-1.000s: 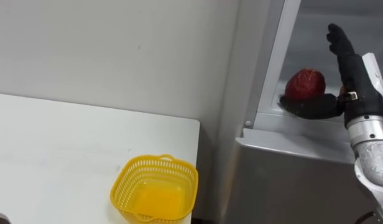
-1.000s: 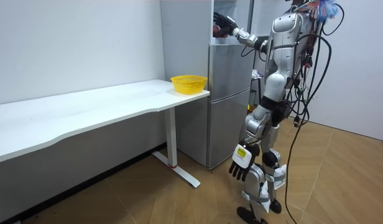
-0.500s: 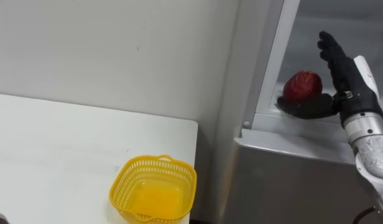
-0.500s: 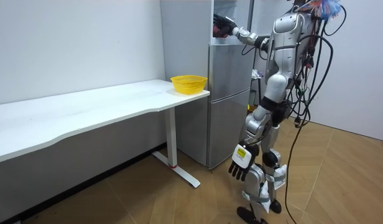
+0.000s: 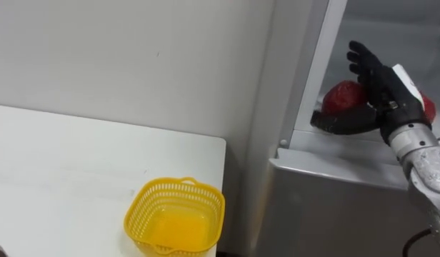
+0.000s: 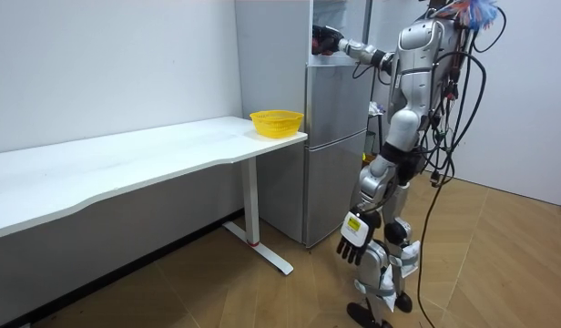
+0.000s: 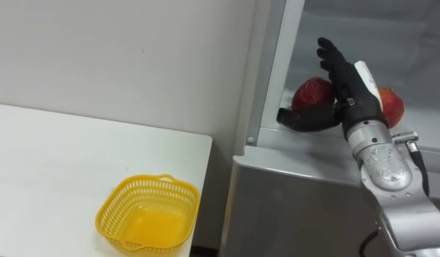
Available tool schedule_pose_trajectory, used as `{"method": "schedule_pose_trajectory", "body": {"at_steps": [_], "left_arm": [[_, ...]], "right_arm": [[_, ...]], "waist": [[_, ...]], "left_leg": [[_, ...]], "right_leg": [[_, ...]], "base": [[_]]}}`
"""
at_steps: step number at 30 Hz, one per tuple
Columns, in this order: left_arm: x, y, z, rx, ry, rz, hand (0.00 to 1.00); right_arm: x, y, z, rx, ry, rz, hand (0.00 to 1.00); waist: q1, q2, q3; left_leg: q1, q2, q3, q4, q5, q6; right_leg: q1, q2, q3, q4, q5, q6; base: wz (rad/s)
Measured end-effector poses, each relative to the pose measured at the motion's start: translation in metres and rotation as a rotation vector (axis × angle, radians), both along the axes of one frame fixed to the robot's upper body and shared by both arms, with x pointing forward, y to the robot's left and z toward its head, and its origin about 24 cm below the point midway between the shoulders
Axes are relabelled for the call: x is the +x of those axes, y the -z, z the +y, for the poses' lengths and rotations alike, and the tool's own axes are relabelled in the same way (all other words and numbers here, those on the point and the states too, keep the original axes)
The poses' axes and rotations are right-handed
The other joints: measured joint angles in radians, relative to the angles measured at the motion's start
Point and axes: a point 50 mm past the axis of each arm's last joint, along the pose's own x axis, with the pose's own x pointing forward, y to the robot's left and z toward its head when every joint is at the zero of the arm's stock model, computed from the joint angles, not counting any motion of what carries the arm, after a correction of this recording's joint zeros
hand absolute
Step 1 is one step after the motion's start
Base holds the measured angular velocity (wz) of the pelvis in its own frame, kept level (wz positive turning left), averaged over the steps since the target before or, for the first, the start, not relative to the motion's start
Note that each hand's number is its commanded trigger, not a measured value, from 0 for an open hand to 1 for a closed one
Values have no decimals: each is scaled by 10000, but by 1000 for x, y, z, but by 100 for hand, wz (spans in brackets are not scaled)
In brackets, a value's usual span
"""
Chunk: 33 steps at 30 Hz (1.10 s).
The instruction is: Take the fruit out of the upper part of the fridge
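**Grasp hazards at the upper fridge shelf**

Basket (image 5: 176, 218), yellow and empty, sits nearest, at the corner of the white table (image 5: 56, 164). The left hand (image 6: 351, 239) hangs idle by the thigh. The robot stands in front of the fridge (image 5: 334, 207) with its right arm raised into the open upper compartment.

The right hand (image 5: 381, 93) is wide open. Its fingers (image 5: 363, 64) stand straight up, and its thumb (image 5: 341, 123) is spread out low along the shelf's front edge.

The red fruit (image 5: 340, 96) rests on the shelf, in the gap between thumb and fingers. The thumb lies along its lower front and the fingers rise at its right side. Nothing is curled round it yet.

A second fruit (image 7: 391, 106) lies just behind the hand's back.

Likely faults:
- The fruit is round, so an uneven close could roll it deeper or off the shelf lip.
- Withdrawing before the grip is firm would probably drop it.
- The back of the hand could nudge the second fruit.
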Motion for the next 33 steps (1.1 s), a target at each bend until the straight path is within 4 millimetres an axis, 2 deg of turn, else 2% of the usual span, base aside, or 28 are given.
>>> {"method": "schedule_pose_trajectory", "body": {"at_steps": [5, 11, 13, 14, 15, 24, 33], "left_arm": [[1, 0, 1, 33, -35, 10, 0], [4, -1, 1, 52, -36, 36, 0], [6, -1, 1, 34, -20, -23, 0], [8, -1, 1, 2, 0, -59, 0], [9, -2, 1, -31, -2, -54, 0], [7, -2, 5, 137, -7, 276, 0], [7, -4, 12, 486, 90, 368, 0]], "right_arm": [[1, 3, -3, 247, -200, 233, 0], [2, 9, 2, 470, -950, 794, 0], [2, 9, 3, 388, -1082, 869, 56], [2, 10, 4, 372, -1201, 930, 96], [2, 11, 4, 398, -1342, 1046, 100], [14, 15, -5, 619, -1248, 1851, 100], [14, 15, -5, 575, -1091, 1729, 100]], "waist": [[-1, -2, 4], [-66, 29, 29], [-76, 31, 30], [-84, 29, 28], [-84, 27, 26], [-16, 67, 29], [-26, 82, 16]], "left_leg": [[69, 5, 2, -1, 0, 0], [33, 9, 31, 24, 0, 0], [23, 10, 31, 30, -1, 0], [23, 13, 31, 25, -1, 0], [29, 15, 30, 6, -1, 0], [64, 16, 84, 6, -1, -1], [77, 23, 63, 8, -2, -3]], "right_leg": [[26, 3, 1, 0, 0, 0], [36, 3, -17, 13, 0, 0], [34, 2, -26, 17, 0, 0], [32, 2, -28, 23, 0, 0], [31, 4, -12, 35, 0, 0], [16, 70, 17, 149, 0, -1], [8, 83, 18, 146, 0, -1]], "base": [[0], [0], [0], [0], [0], [0], [0]]}}
